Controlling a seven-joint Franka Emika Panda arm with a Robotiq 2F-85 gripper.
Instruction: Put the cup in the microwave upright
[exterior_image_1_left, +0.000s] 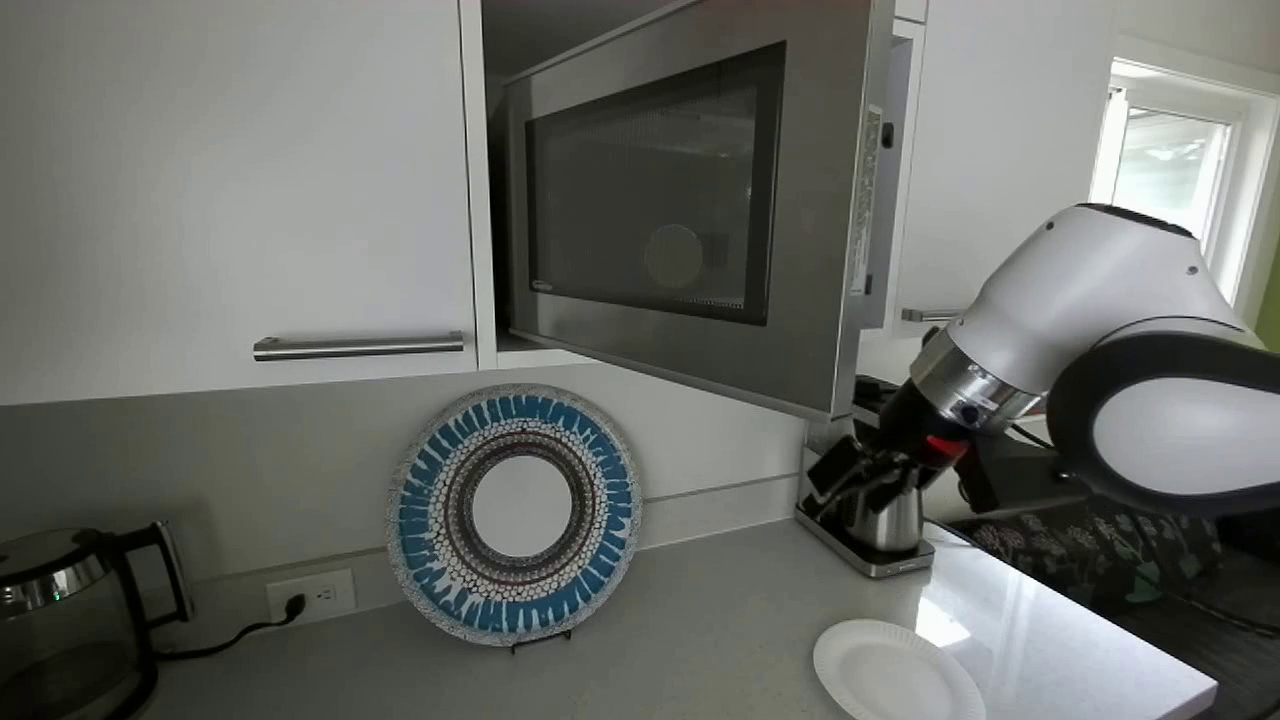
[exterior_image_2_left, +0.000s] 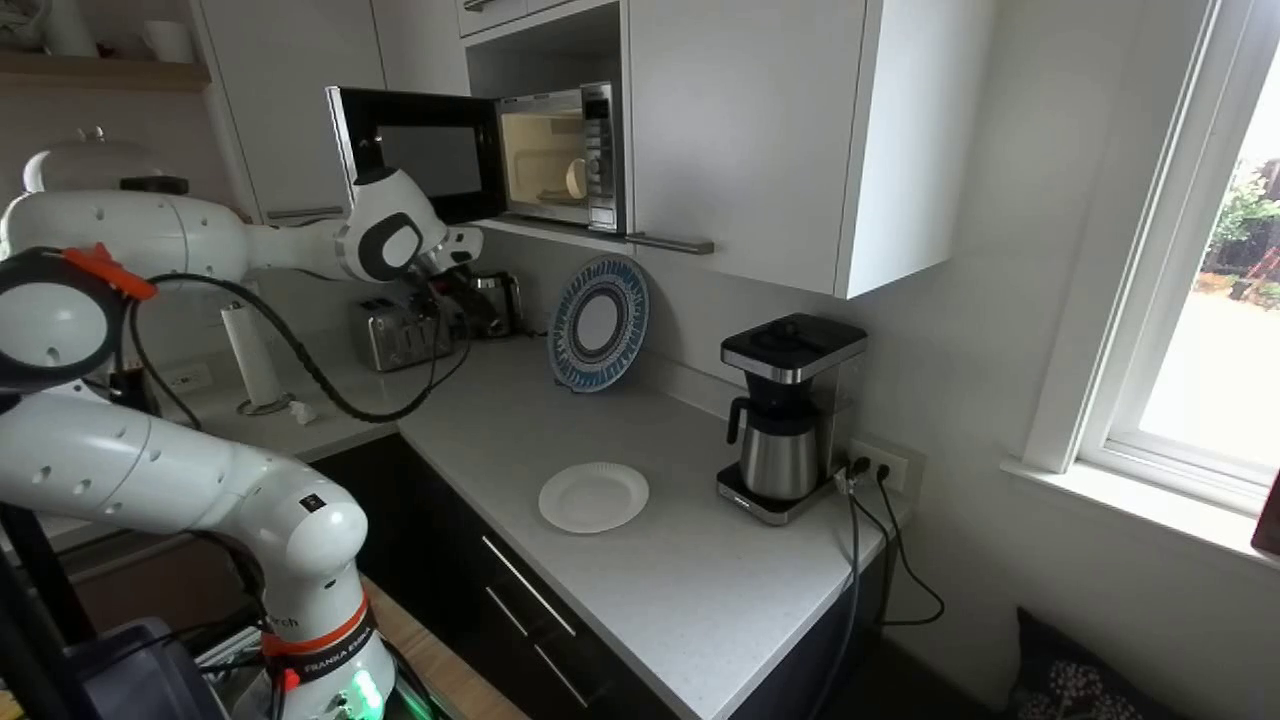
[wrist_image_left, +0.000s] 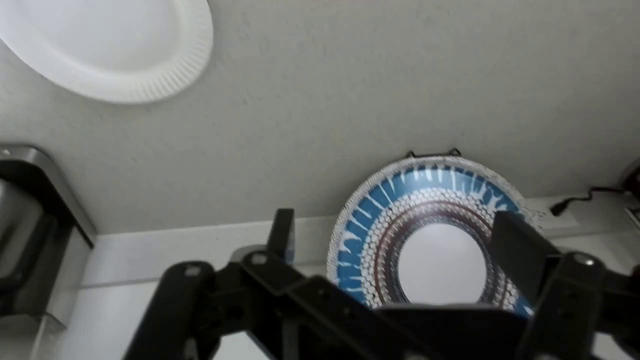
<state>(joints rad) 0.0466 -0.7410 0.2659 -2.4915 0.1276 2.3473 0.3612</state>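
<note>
Coffee maker (exterior_image_2_left: 790, 425) near white plate (exterior_image_2_left: 594, 497)

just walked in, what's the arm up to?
Nothing is being handled right now. The robot arm is meant to get a cup upright in the microwave, whose door stands open. Its gripper is open and holds nothing, hanging lower than that door. What looks like the cup, pale and rounded, shows inside, partly hidden, so I can't tell whether it's upright.

Microwave door (exterior_image_1_left: 660, 190) — top cropped in exterior view
</note>
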